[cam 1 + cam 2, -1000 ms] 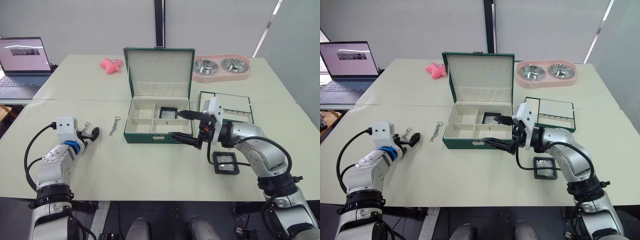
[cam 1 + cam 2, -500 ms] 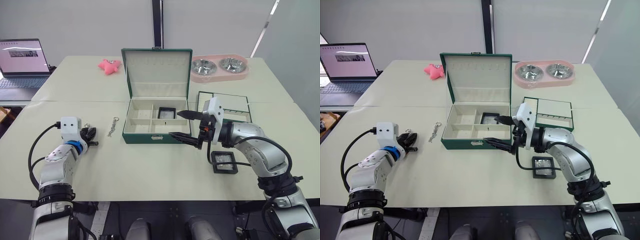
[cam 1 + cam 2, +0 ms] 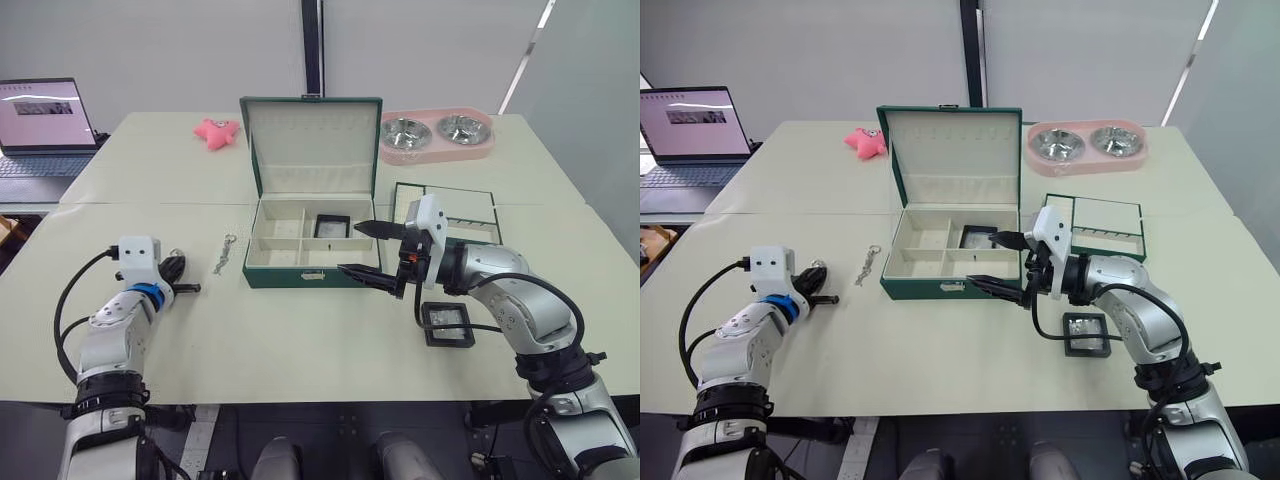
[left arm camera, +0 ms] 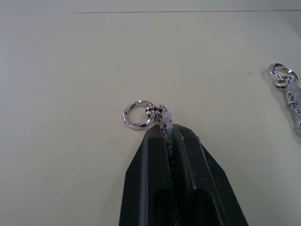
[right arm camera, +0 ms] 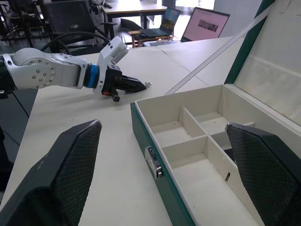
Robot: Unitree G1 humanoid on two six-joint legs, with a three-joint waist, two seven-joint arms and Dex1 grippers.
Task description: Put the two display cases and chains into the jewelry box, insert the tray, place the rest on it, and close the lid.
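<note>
While our left gripper (image 4: 167,134) lies low on the table (image 3: 300,330), its two black fingers are pressed together on a chain (image 4: 162,117), whose silver ring pokes out just past the fingertips and rests on the tabletop. A second chain (image 3: 222,256) lies loose on the table between that gripper and the jewelry box (image 3: 300,275), well apart from both.

Our right gripper (image 3: 362,250) hangs at the box's right front corner with its fingers spread wide, one above the other, holding nothing. The box stands open, its lid (image 3: 312,135) upright behind it, cream lining and a row of small hooks facing us. One display case (image 3: 333,226) sits in the rear right compartment; the other three compartments look bare. The second display case (image 3: 448,324) lies flat on the table in front of our right forearm, near the table's front edge. The tray (image 3: 1102,222) rests on the table to the right of the box, partly hidden behind our right arm.

At the far side we see a pink double pet bowl (image 3: 436,135), a pink star-shaped toy (image 3: 216,131) and an open laptop (image 3: 42,125) off to the left.
</note>
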